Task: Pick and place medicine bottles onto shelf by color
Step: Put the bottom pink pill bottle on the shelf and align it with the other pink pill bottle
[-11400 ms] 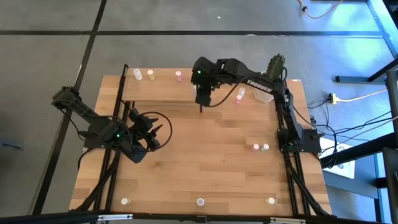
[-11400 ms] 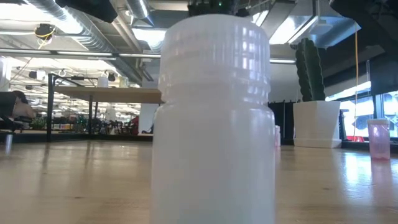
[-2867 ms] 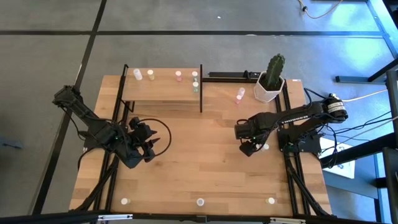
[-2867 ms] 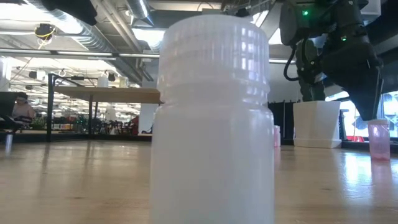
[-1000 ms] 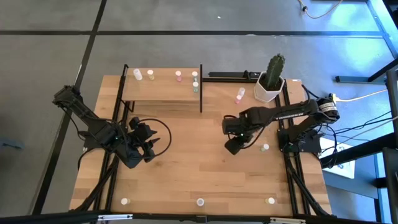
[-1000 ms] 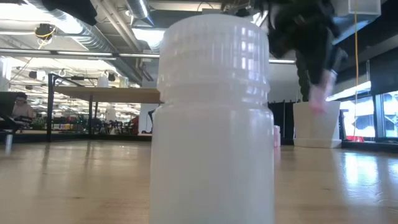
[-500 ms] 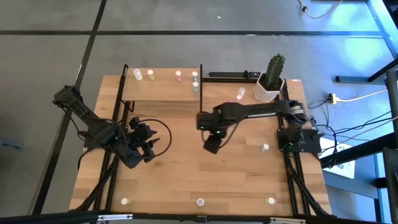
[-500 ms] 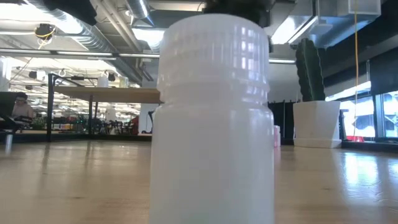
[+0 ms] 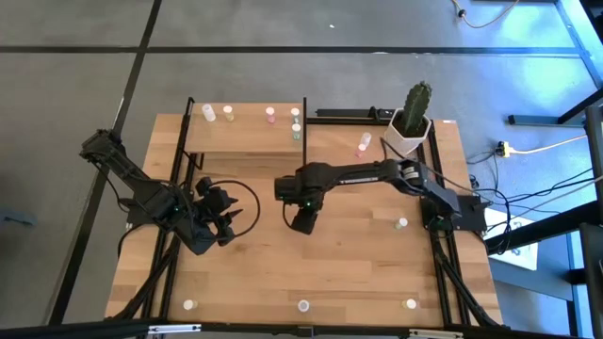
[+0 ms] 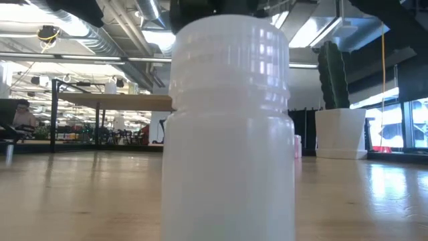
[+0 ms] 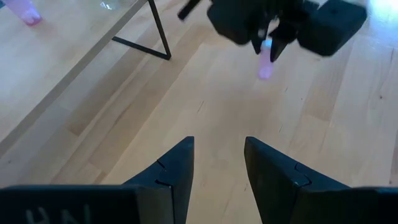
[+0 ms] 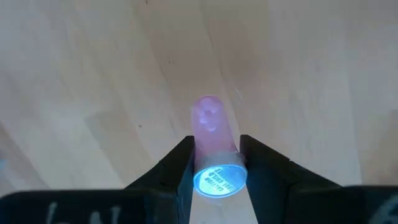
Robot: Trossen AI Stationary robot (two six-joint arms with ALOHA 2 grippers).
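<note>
My right gripper (image 9: 301,222) hangs over the middle of the table, shut on a pink medicine bottle (image 12: 211,127), also seen in the left wrist view (image 11: 265,63). My left gripper (image 11: 217,155) waits open near the table's left side (image 9: 226,213), with nothing between its fingers. The shelf (image 9: 247,137) stands at the far left with white (image 9: 208,112), yellow (image 9: 228,113), pink (image 9: 270,114) and green (image 9: 296,130) bottles upright on its board. My right gripper pinches the pink bottle at its cap end (image 12: 217,175) between its two fingers (image 12: 179,169). The fingers point down from above. The bottle hangs upright below them, clear of the table.
A pink bottle (image 9: 364,144) and a potted cactus (image 9: 410,118) stand at the far right, and a green bottle (image 9: 402,224) at the right edge. Three bottles stand along the near edge (image 9: 303,305); one white bottle (image 10: 231,127) fills the low view.
My right gripper has travelled from the table's right side toward its left, to the middle, sinking a little and rolling about its pointing line. The pink bottle has gone with it, still hanging clear of the table.
</note>
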